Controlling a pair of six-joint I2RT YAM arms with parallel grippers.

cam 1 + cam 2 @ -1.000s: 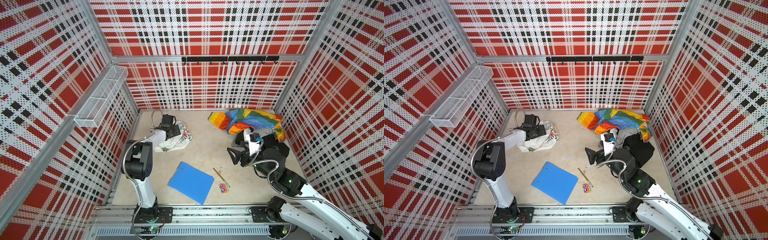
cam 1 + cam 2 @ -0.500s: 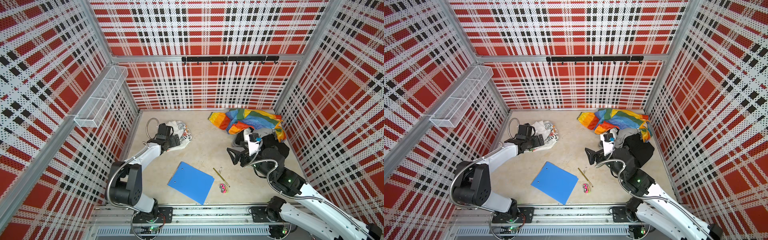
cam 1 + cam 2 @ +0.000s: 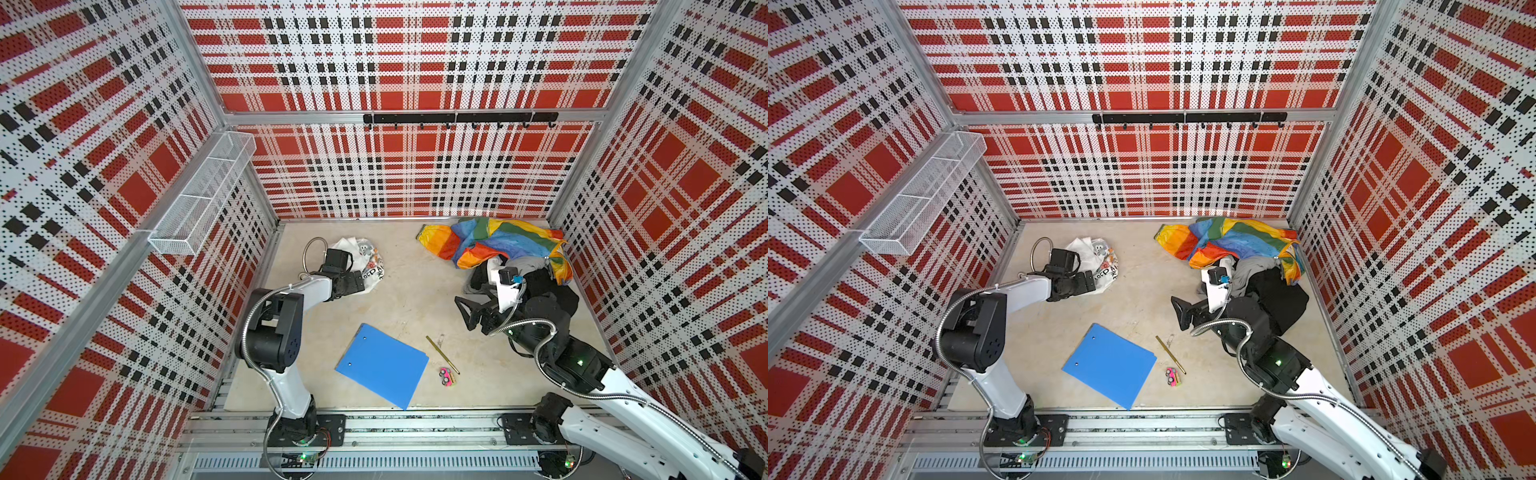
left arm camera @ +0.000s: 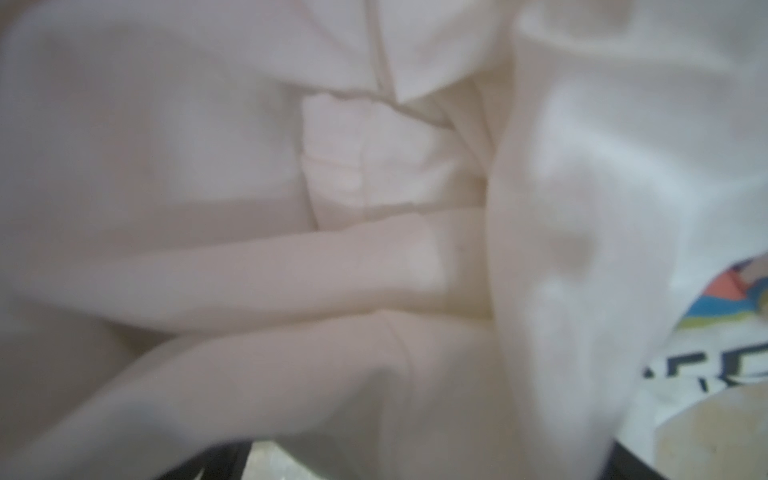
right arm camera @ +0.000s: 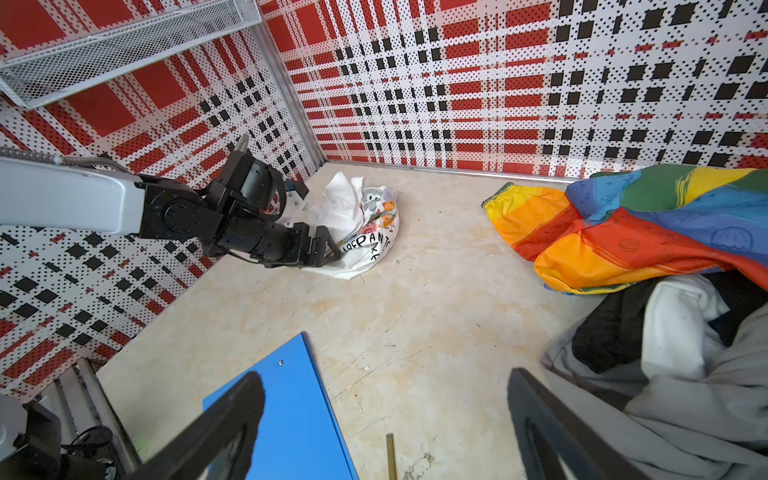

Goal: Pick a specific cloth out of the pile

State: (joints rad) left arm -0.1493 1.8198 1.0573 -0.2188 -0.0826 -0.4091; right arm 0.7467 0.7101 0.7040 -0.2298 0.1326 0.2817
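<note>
The cloth (image 3: 368, 259), white with a cartoon print and black lettering, lies bunched on the floor at the back left, also in a top view (image 3: 1102, 262) and the right wrist view (image 5: 365, 224). It fills the left wrist view (image 4: 374, 208). My left gripper (image 3: 360, 282) is low against the cloth's near edge, its fingers (image 5: 326, 249) spread open around a fold. The pile (image 3: 536, 278) of rainbow (image 3: 498, 245), grey, black and white cloths sits at the back right. Just left of the pile, my right gripper (image 5: 386, 399) hangs open and empty above bare floor (image 3: 469, 316).
A blue folder (image 3: 382, 365) lies at the front centre, with a thin gold stick (image 3: 442, 355) and a small pink toy (image 3: 446, 377) to its right. A wire basket (image 3: 203, 199) hangs on the left wall and a black hook rail (image 3: 457, 118) on the back wall.
The left arm has shifted its pose, its elbow dropping and rising again, and its gripper has opened beside the cloth. The cloth has gathered into a tighter heap. The right arm has stayed put.
</note>
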